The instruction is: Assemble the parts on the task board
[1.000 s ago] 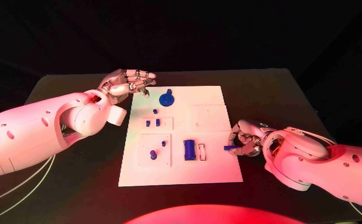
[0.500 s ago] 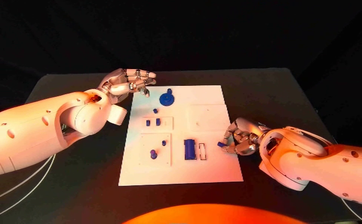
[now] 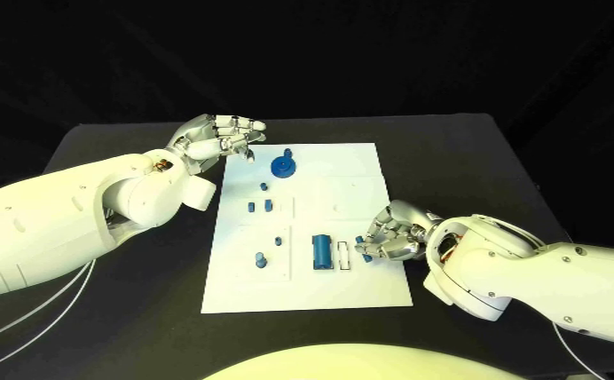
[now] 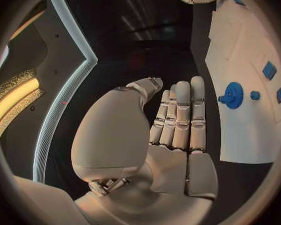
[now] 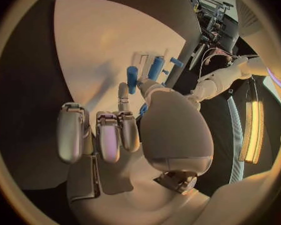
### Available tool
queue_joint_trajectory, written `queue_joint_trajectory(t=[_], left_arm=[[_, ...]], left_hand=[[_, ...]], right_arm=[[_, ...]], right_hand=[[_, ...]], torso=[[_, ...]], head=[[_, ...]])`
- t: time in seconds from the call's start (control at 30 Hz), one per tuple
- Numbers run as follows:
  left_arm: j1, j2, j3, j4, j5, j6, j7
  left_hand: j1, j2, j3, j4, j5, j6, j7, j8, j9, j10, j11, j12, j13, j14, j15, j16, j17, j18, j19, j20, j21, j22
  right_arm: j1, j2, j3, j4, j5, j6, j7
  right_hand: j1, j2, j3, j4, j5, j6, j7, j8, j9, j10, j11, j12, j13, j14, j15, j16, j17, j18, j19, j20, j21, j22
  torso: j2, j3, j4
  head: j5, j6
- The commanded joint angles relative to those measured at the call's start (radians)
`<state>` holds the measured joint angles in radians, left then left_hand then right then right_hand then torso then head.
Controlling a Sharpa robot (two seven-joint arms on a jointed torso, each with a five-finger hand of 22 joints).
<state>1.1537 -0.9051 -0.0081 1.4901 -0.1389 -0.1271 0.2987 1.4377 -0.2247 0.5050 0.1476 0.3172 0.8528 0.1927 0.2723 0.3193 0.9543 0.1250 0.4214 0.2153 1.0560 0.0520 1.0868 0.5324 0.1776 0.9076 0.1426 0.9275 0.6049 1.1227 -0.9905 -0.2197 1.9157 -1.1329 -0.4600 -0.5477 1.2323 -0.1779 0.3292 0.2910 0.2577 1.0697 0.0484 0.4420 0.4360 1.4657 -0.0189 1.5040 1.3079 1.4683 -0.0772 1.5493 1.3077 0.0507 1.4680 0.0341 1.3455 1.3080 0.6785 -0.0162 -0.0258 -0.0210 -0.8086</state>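
Head view: the white task board (image 3: 345, 296) lies lengthwise in the middle of the black table (image 3: 460, 145). The right hand (image 3: 394, 238) reaches in over the board's right edge, just beside the upright blue block (image 3: 321, 253) and the narrow white slot (image 3: 343, 255) next to it. Its fingers are curled tightly around a small blue part (image 3: 367, 257), of which only a sliver shows at the fingertips; the part's shape cannot be made out. The left hand (image 3: 217, 138) hovers at the board's far left corner, fingers bent forward and apart, holding nothing. The blue gear (image 3: 283, 165) sits near it on the board's far end. Smaller blue pegs (image 3: 261, 261) dot the board's left half, too small to tell apart.

Left wrist view: the left hand (image 4: 172, 130) is seen from behind, fingers stretched straight and side by side, thumb apart, nothing in its grasp. The blue gear (image 4: 233, 95) lies to the right of the fingers on the task board (image 4: 240, 140), with small blue pieces cut off at the circle's rim.

Right wrist view: the right hand (image 5: 134, 130) hides most of what it pinches; the blue part (image 5: 132, 79) juts out past the thumb and a fingertip, over the task board (image 5: 97, 40). The blue block (image 5: 156, 67) stands just beyond.
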Motion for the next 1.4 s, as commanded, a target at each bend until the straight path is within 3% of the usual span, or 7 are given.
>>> queue_joint_trajectory(t=[0.03, 0.43, 0.6, 1.07, 1.4], left_arm=[[0.0, 0.002, 0.001, 0.003, 0.004, 0.013, 0.01], [0.0, 0.003, 0.001, 0.003, 0.004, 0.015, 0.01], [0.0, 0.003, 0.001, 0.002, 0.004, 0.015, 0.009], [0.0, 0.004, 0.001, 0.001, 0.004, 0.016, 0.008], [0.0, 0.003, 0.001, 0.001, 0.004, 0.013, 0.008]], left_hand=[[0.002, 0.007, 0.0, -0.004, 0.003, -0.009, 0.0, 0.006, -0.002, -0.005, 0.001, 0.004, -0.002, -0.008, -0.001, -0.003, -0.001, 0.007, 0.002, 0.004, -0.006, -0.001], [0.002, 0.007, 0.0, -0.004, 0.003, -0.009, 0.0, 0.006, -0.002, -0.005, 0.001, 0.004, -0.002, -0.008, -0.001, -0.003, -0.001, 0.007, 0.002, 0.004, -0.006, -0.001], [0.002, 0.007, 0.0, -0.004, 0.003, -0.009, 0.0, 0.006, -0.002, -0.005, 0.001, 0.004, -0.002, -0.008, -0.001, -0.003, -0.001, 0.007, 0.002, 0.004, -0.006, -0.001], [0.004, 0.008, 0.0, -0.006, 0.003, -0.008, 0.0, 0.007, -0.002, -0.005, 0.001, 0.005, -0.002, -0.009, -0.001, -0.003, -0.001, 0.007, 0.003, 0.003, -0.006, -0.001], [0.004, 0.008, 0.0, -0.006, 0.003, -0.008, 0.0, 0.007, -0.002, -0.005, 0.001, 0.005, -0.002, -0.009, -0.001, -0.003, -0.001, 0.007, 0.003, 0.003, -0.006, -0.001]], right_arm=[[-0.001, 0.016, 0.0, -0.006, 0.064, 0.006, 0.011], [-0.005, 0.052, 0.0, -0.019, 0.088, 0.016, 0.019], [-0.007, 0.062, 0.0, -0.024, 0.09, 0.02, 0.021], [-0.012, 0.076, 0.0, -0.039, 0.091, 0.038, 0.022], [-0.013, 0.08, 0.0, -0.047, 0.078, 0.046, 0.019]], right_hand=[[-0.008, -0.001, 0.006, -0.001, -0.003, -0.006, 0.002, -0.001, -0.001, 0.076, -0.003, 0.004, 0.219, 0.094, -0.004, 0.006, 0.219, -0.01, 0.044, -0.006, 0.003, 0.209], [-0.012, 0.001, 0.01, -0.002, -0.002, -0.006, 0.001, 0.0, 0.0, 0.077, -0.003, 0.006, 0.22, 0.094, -0.004, 0.007, 0.221, -0.01, 0.043, -0.006, 0.0, 0.209], [-0.012, 0.002, 0.011, -0.003, -0.002, -0.006, 0.001, 0.0, 0.0, 0.077, -0.004, 0.006, 0.22, 0.094, -0.004, 0.007, 0.22, -0.01, 0.042, -0.006, -0.001, 0.208], [-0.013, 0.001, 0.013, -0.004, -0.002, -0.007, 0.001, 0.0, 0.0, 0.076, -0.004, 0.005, 0.219, 0.093, -0.005, 0.006, 0.218, -0.009, 0.042, -0.006, -0.004, 0.208], [-0.061, -0.017, 0.005, 0.0, -0.004, -0.01, 0.005, 0.004, 0.004, 0.076, -0.001, 0.003, 0.219, 0.093, -0.003, 0.006, 0.218, -0.009, 0.041, -0.005, -0.005, 0.207]], torso=[[0.0, -0.0006, 0.0011], [0.0, 0.0005, 0.0002], [0.0, 0.0013, -0.0005], [0.0, 0.0005, 0.0004], [0.0, 0.0001, -0.0001]], head=[[-0.002, -0.004], [0.005, -0.003], [0.005, -0.007], [0.009, -0.006], [0.006, -0.007]])
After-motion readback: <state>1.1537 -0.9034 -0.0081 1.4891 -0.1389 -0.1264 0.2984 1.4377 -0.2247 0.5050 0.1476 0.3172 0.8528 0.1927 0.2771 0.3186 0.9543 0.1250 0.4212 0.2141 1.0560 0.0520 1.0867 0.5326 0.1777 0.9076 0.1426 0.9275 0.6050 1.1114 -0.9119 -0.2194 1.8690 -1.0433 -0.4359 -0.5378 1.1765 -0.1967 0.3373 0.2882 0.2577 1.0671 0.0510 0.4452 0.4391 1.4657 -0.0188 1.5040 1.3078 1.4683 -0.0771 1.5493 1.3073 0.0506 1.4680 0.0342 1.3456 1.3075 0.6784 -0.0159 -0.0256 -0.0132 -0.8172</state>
